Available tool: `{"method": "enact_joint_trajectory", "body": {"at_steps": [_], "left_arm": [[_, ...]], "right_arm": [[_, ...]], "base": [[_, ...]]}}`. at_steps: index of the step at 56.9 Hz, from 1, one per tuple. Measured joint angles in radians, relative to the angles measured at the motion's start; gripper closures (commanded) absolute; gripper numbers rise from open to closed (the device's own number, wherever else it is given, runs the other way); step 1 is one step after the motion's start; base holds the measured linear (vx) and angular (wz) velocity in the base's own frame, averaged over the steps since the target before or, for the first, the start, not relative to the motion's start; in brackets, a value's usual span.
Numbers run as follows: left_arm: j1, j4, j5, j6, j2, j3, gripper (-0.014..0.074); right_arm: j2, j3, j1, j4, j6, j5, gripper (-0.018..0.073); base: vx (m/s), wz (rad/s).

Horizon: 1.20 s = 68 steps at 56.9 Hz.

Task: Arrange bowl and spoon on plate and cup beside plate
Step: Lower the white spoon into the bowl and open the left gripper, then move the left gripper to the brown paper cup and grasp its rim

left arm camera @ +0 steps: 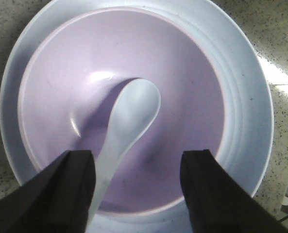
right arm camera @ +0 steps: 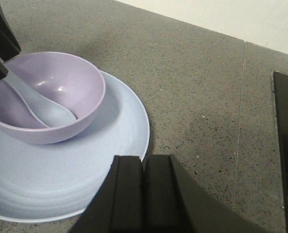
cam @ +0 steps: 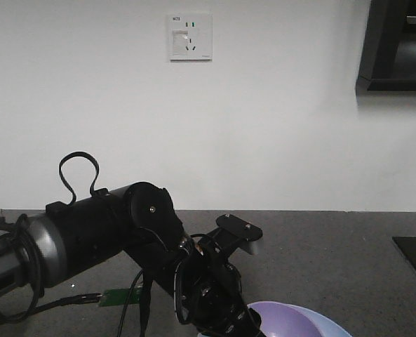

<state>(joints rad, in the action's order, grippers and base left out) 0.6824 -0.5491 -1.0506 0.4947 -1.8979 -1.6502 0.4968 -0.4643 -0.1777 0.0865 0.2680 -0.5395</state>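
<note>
A small lavender bowl [left arm camera: 182, 73] sits inside a wider pale blue plate [left arm camera: 250, 97], off-centre, so more of the plate shows on one side. The plate rests on a grey speckled table [right arm camera: 197, 87].

A short pale spoon [left arm camera: 134, 107] lies in the bowl. Its rounded scoop is near the bottom centre, and its handle slopes up over the bowl's side.

In the left wrist view, the left fingers [left arm camera: 71, 189] hover over the bowl's near rim, spread wide and released. The spoon handle runs just beside the inner face of one finger, while the other finger is well apart from it. Neither finger clamps the spoon.

In the right wrist view, the right fingers [right arm camera: 129, 194] are clenched flat against each other with nothing between them. They are above the plate's near edge.

The front view shows the black left arm [cam: 109, 232] bending down toward the bowl at the bottom edge. Behind it is a white wall [cam: 264, 140] with a socket [cam: 190, 36].
</note>
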Motion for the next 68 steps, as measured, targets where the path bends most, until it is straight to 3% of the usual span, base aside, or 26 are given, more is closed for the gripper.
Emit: {"method": "enact_joint_trajectory", "body": {"at_steps": [21, 27, 36, 48, 52, 59, 68], "left_arm": [[0.0, 0.007, -0.011, 0.0, 0.02, 0.0, 0.0079], [0.0, 0.057, -0.007, 0.0, 0.061, 0.0, 0.0079], [0.0, 0.25, -0.025, -0.06, 0.169, 0.0, 0.0079], [0.0, 0.683, -0.16, -0.323, 0.327, 0.0, 0.0079], [-0.018, 0.796, -0.194, -0.392, 0.367, 0.001, 0.0079], [-0.091, 0.88, -0.199, -0.45, 0.436, 0.034, 0.0079], [-0.203, 0.898, -0.205, -0.462, 0.524, 0.161, 0.0079]], "right_arm": [[0.0, 0.0, 0.0, 0.0, 0.0, 0.0, 0.0568], [0.0, 0.0, 0.0, 0.0, 0.0, 0.0, 0.0568], [0.0, 0.0, 0.0, 0.0, 0.0, 0.0, 0.0568], [0.0, 0.0, 0.0, 0.0, 0.0, 0.0, 0.0568], [0.0, 0.0, 0.0, 0.0, 0.0, 0.0, 0.0568], [0.0, 0.0, 0.0, 0.0, 0.0, 0.0, 0.0568], [0.0, 0.0, 0.0, 0.0, 0.0, -0.001, 0.0568]], "base": [[0.0, 0.0], [0.0, 0.0], [0.0, 0.0], [0.0, 0.0], [0.0, 0.0], [0.0, 0.0], [0.0, 0.0]]}}
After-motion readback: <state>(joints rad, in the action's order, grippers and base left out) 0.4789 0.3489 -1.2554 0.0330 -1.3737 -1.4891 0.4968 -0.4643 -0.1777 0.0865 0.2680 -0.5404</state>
